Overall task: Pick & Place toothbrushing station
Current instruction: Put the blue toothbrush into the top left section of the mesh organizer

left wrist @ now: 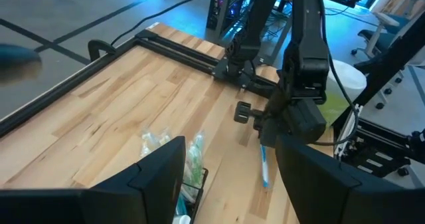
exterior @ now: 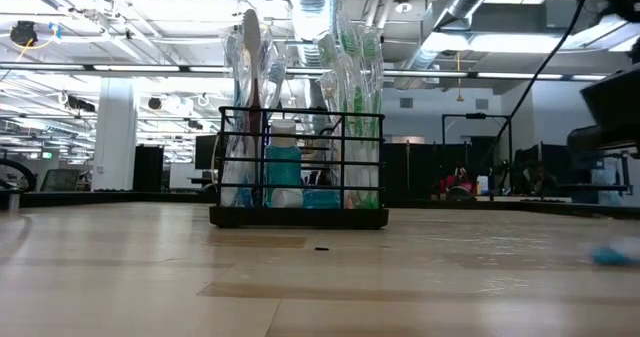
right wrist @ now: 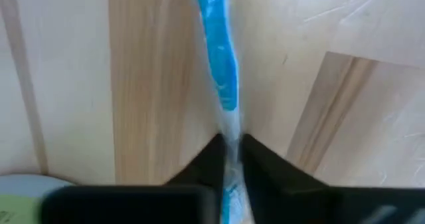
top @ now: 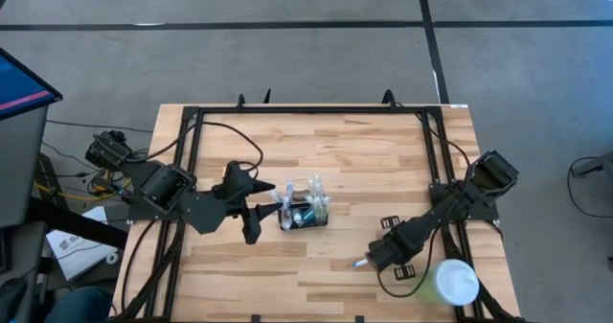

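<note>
The black toothbrushing station (top: 305, 211) already holds several wrapped brushes; well to its right, the right gripper (right wrist: 229, 159) pinches a blue toothbrush (right wrist: 218, 51) on the table; left gripper (top: 257, 211) waits wide beside the station

Wooden butcher-block table (top: 316, 141), pale planks, black metal frame along its edges. Near the middle stands a black wire holder (top: 304, 211) packed with wrapped toothbrushes. Toward the right front lies a blue toothbrush (right wrist: 219, 64) flat on the wood. A pale green cup with white lid (top: 456, 282) sits at the right front corner.
</note>
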Robot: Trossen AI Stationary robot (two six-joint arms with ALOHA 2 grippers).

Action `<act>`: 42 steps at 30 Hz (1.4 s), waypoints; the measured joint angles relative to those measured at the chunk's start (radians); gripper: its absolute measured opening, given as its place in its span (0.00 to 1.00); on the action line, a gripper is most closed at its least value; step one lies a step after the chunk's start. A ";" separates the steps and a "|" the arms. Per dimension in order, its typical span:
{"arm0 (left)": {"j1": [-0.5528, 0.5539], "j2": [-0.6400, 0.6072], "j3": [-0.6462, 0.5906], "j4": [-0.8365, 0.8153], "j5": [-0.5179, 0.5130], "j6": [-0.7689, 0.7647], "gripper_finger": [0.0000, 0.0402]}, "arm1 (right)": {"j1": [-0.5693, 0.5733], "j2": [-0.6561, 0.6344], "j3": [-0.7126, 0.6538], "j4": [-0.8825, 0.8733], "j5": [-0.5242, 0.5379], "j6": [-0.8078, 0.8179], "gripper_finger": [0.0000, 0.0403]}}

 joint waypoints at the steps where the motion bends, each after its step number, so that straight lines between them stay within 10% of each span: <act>1: 0.000 0.000 0.000 0.000 0.000 0.000 0.57 | -0.008 0.001 0.003 0.000 -0.016 -0.002 0.06; 12: 0.000 0.019 -0.042 0.001 0.057 -0.010 0.57 | -0.077 0.010 0.208 -0.259 -0.086 -0.085 0.02; 26: 0.033 0.019 -0.172 0.026 0.301 0.035 0.57 | -0.299 0.016 0.915 -0.768 -0.152 -0.060 0.00; 42: 0.072 0.019 -0.168 0.056 0.282 0.174 0.57 | -0.382 0.228 1.445 -0.751 -0.290 0.056 0.00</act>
